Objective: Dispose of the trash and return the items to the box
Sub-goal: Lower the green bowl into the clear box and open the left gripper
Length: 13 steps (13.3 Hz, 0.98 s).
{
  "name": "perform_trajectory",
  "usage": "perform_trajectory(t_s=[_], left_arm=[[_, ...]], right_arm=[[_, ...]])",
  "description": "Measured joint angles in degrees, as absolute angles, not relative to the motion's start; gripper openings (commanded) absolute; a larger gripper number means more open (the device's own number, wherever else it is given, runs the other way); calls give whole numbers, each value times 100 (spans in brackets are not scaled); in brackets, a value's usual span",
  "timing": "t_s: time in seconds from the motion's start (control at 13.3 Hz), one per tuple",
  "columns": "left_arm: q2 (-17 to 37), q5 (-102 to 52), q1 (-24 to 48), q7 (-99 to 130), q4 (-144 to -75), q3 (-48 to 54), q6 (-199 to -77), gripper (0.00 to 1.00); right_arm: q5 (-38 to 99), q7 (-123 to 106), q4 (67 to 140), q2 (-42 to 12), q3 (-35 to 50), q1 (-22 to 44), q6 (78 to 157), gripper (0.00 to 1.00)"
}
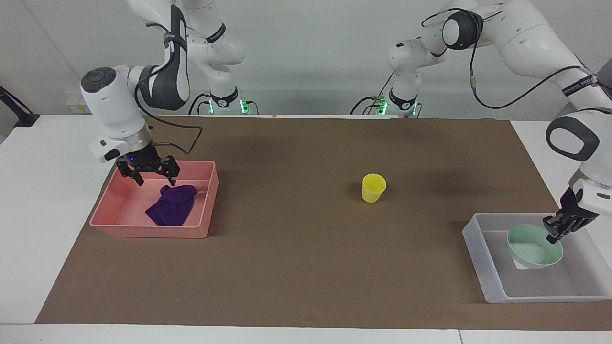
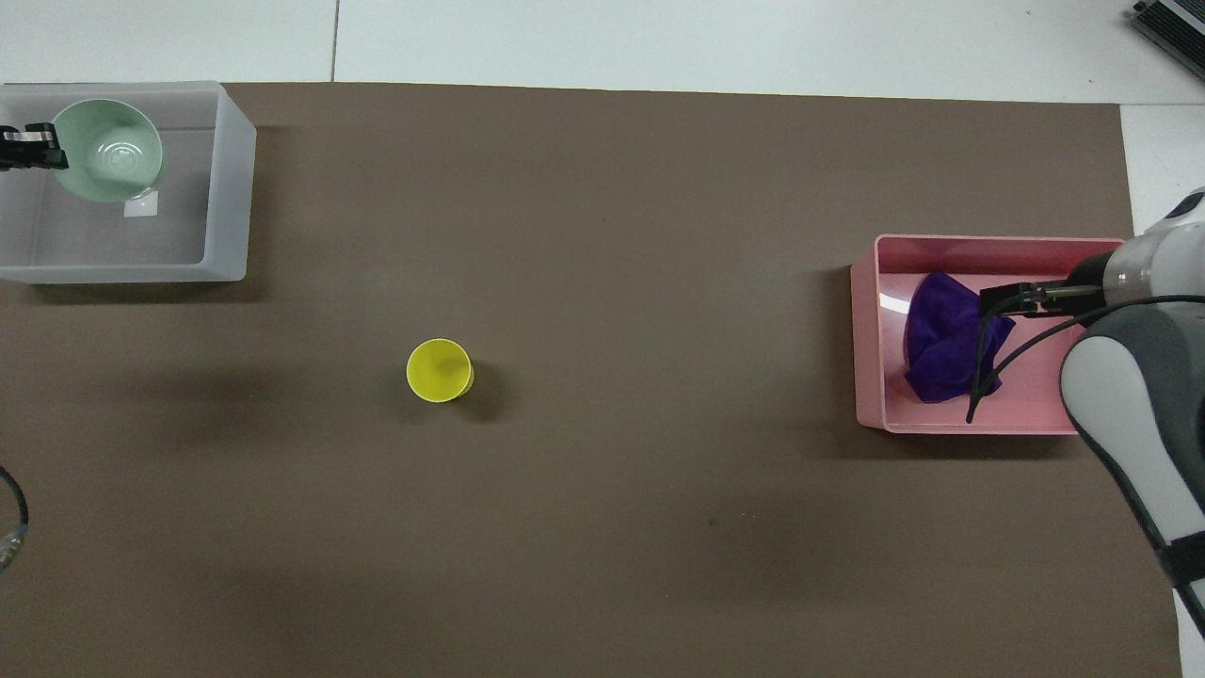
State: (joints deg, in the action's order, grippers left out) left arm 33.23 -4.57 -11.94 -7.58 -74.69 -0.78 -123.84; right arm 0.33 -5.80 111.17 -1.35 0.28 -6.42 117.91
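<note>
Over the pink tray (image 1: 205,191) at the right arm's end of the table hangs the right gripper (image 1: 152,177), its two black fingers spread wide and holding nothing. Just beneath it the purple fabric (image 1: 172,205) lies in a lump on the tray floor, clear of the fingertips. From overhead the same gripper (image 2: 1000,301) covers the edge of the fabric (image 2: 941,344), but the facing view shows a gap between them.

At the left arm's end of the table sits the translucent box (image 1: 483,248), farther from the robots than the cup. Inside it the mint-green bowl (image 1: 530,248) tilts a little, and it partly covers the small white mark (image 2: 141,202) on the box floor. The left gripper (image 1: 554,232) is down at the bowl's rim, fingers pinched shut on it; whether the bowl's base already rests on the floor of the box (image 2: 231,188) is hard to judge from either view. Overhead, the bowl (image 2: 108,151) sits toward the corner of the box farthest from the robots, with the left gripper (image 2: 42,151) at its edge.

Upright on the brown mat (image 1: 296,267), the yellow cup (image 1: 373,188) stands alone between tray and box, well apart from both.
</note>
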Motion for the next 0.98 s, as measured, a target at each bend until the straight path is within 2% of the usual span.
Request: perform_trajectory(t_s=[0.3,0.83,0.98], left_arm=[[3661,-457,-1310,-905,-7260,-75,-12523,0],[3856,-351,-1313,-915,-7509,-83,-12840,0],[3848,-349,-1313,-917,-7789,-84,-13138,0]], right_arm=[[32,-40,10302,131,49,-511,10466,100],[-178,621,9290,289,61,-482,9043,100],[-195,621,9201,300,46,-486,8974,100]])
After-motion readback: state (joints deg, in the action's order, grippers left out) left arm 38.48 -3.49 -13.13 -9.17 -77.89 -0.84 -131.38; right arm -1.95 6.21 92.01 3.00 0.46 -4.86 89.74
